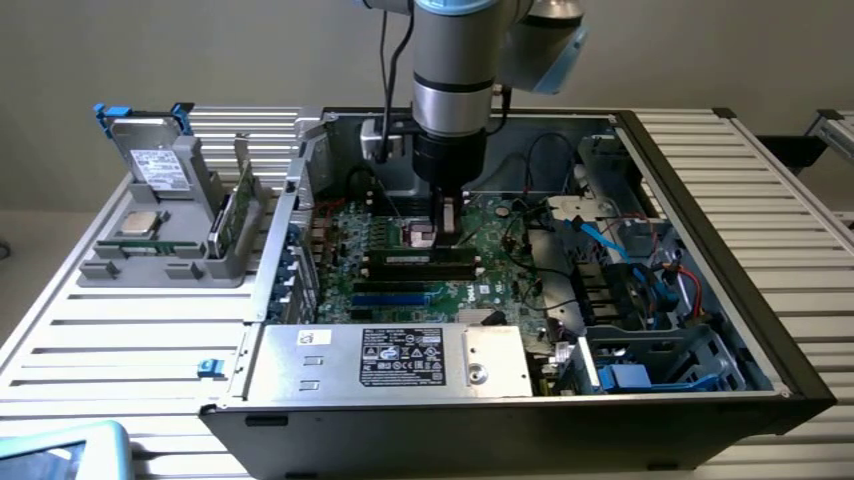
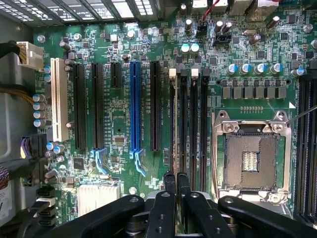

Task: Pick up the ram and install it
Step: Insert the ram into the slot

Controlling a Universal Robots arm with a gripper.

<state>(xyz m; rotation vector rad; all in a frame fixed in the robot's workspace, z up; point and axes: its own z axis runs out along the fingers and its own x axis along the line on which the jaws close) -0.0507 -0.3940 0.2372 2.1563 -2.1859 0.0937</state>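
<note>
**Ram.** As I am reading it, the ram (image 1: pixel 236 218) is standing on edge in the pincer, over the black slots. It is inside the case (image 1: pixel 707 215), at the pincer's fingertips. The pincer is gripping it.

**Pincer.** The pincer (image 2: pixel 176 182) is hanging low inside the case, close above the board (image 2: pixel 119 130), at one end of the black slots (image 2: pixel 188 129). Its fingers (image 2: pixel 170 187) are sitting drawn together with only a sliver between them. I am seeing the ram held there.

**Risks, in my judgement:**
- The case wall (image 1: pixel 284 235) is standing around the pincer and the ram. Any sideways travel at this height is risking a strike on that wall.
- The open socket (image 2: pixel 251 159) is lying just beside the pincer with its contacts bare. A small drift that way is risking bent pins.
- The slot clips are sitting directly ahead of the fingertips, and a low sweep is risking a snag on them.
- The ram is thin and standing on its edge. An off-centre grip is likely tilting it in the fingers. A tilted stick is then meeting the slot crooked and jamming, or loading the board.
- I am unable to tell from here whether the clips are standing open.
</note>
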